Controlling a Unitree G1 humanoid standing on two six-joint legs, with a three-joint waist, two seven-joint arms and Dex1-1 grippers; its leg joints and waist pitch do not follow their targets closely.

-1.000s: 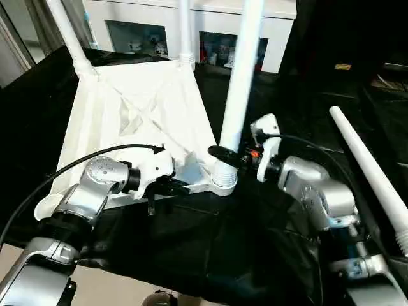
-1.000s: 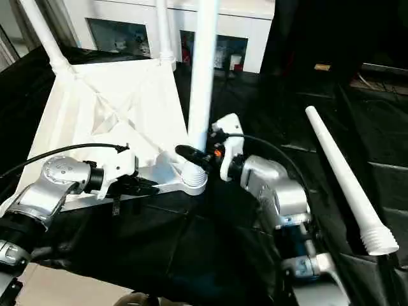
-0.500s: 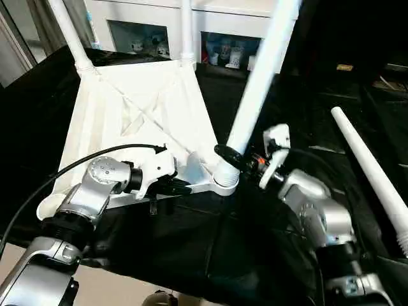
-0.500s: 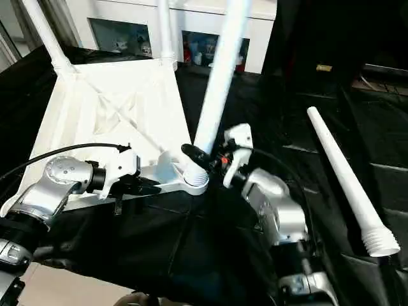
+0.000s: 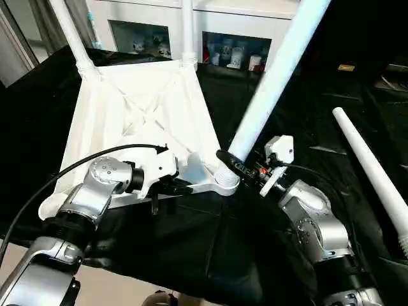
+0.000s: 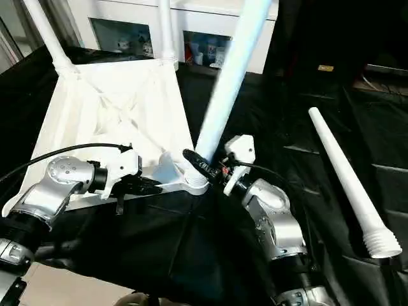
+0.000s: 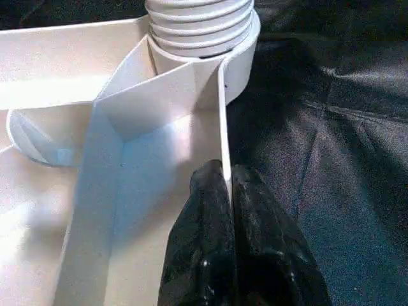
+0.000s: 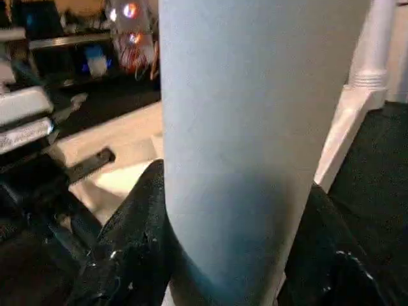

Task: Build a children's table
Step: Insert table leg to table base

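- The white plastic table top lies upside down on a black cloth, its ribbed underside facing up.
- Two legs stand upright in the far corner sockets: the far left leg and the far right leg.
- A third leg has its threaded end in the near right corner socket; it tilts away toward the robot's right rather than standing upright.
- The right gripper is clamped around this tilted leg just above the socket; in the right wrist view its black fingers sit on either side of the shaft.
- The left gripper pinches the table top's near edge wall, just beside the same socket. In the left wrist view its fingers are pressed together with the thin white wall between them, and the leg's threaded end sits in the socket just beyond.
- A fourth leg lies loose on the cloth, well apart to the robot's right, its threaded end nearest the robot.
- A white glass-door cabinet stands behind the table.
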